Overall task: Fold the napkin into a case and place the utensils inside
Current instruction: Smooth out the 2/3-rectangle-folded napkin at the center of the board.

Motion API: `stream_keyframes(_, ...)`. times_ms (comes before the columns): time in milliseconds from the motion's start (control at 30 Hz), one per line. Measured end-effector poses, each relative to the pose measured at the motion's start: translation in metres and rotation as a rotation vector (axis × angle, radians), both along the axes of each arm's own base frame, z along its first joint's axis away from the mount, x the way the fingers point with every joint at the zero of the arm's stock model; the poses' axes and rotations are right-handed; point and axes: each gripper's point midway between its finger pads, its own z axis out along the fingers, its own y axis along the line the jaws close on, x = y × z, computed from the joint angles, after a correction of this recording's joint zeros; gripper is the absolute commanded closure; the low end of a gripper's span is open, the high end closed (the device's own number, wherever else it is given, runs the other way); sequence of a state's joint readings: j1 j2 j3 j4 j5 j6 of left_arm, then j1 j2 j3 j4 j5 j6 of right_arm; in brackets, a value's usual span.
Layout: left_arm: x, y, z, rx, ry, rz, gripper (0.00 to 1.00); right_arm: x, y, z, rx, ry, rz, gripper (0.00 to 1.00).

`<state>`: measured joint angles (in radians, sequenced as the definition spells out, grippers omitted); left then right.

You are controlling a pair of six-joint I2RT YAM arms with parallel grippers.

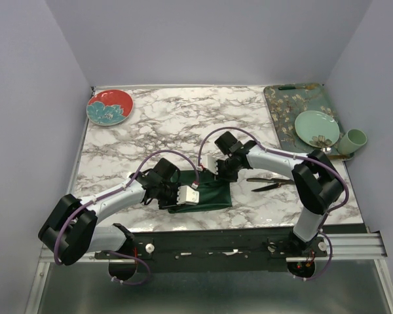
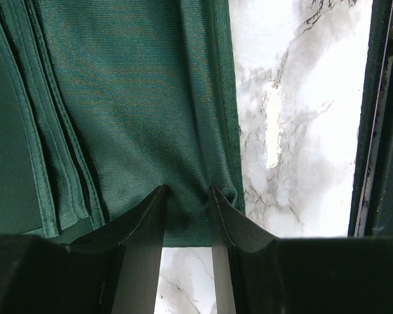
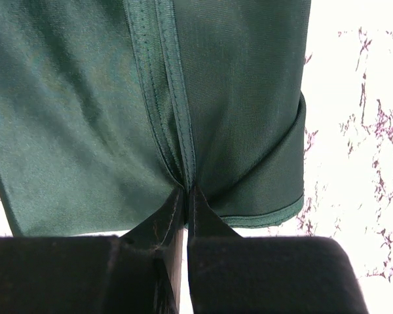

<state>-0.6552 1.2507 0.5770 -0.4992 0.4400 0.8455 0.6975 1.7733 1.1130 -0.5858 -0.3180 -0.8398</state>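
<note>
Far back and left of the napkin sits a red plate. The left gripper is partly open at the napkin's left end, with cloth loose between its jaws. The napkin lies folded on the marble table. The right gripper pinches the napkin's stitched hems at its right edge — jaws almost together. Just right of the napkin lie the utensils, untouched — farther back and right, a teal tray.

The left arm and right arm are silver-white tubes with bulky black joints. Behind the left gripper and the right gripper, a purple cable loops past a white block. The fingers are matte black wedges.
</note>
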Motion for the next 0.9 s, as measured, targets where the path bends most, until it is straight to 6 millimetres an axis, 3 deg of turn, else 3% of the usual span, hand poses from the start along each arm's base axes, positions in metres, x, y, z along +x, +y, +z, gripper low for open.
stream_keyframes(200,0.000,0.000,0.000,0.000,0.001,0.000,0.60,0.003,-0.003,0.004,-0.003,0.004,-0.014,0.81)
stream_keyframes(400,0.000,0.000,0.000,0.000,0.001,0.001,0.60,0.007,0.000,0.012,0.002,0.002,-0.019,0.84)
stream_keyframes(700,0.001,0.002,0.006,-0.014,0.027,0.037,0.47,0.003,-0.002,-0.003,-0.025,0.045,-0.023,0.84)
stream_keyframes(833,0.012,-0.004,0.039,-0.109,0.039,0.132,0.47,0.004,0.000,-0.003,-0.021,0.049,-0.031,0.84)
stream_keyframes(900,0.028,-0.009,0.072,-0.204,0.027,0.218,0.48,0.004,0.000,-0.003,-0.021,0.051,-0.035,0.84)
